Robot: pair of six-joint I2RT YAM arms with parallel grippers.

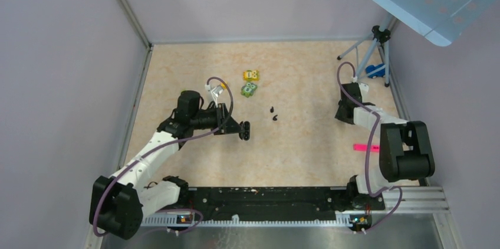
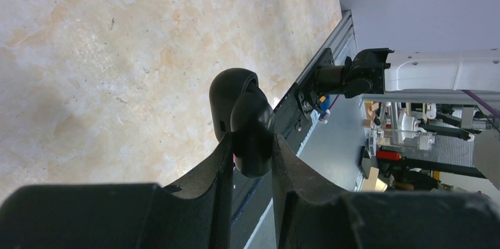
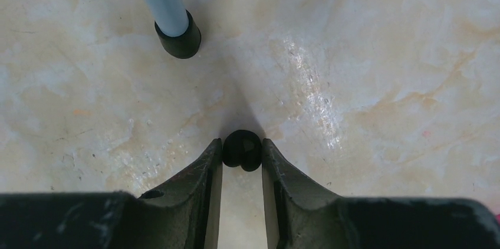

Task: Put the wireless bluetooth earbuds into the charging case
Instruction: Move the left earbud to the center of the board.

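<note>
The left hand (image 2: 252,146) is gripping the charging case (image 2: 239,104) by its sides. The earbuds (image 1: 275,118) are lying on the worktop (image 1: 306,154) just right of it. They are tiny, light and likely slick, so each is asking for a fingertip pinch across its body. The right hand (image 3: 242,156) is pinching a small black piece (image 3: 242,147) — I cannot tell what.

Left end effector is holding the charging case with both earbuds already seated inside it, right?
Not quite. The left end effector does hold the charging case, but both earbuds lie loose on the table, outside it, as the top external view shows.
</note>
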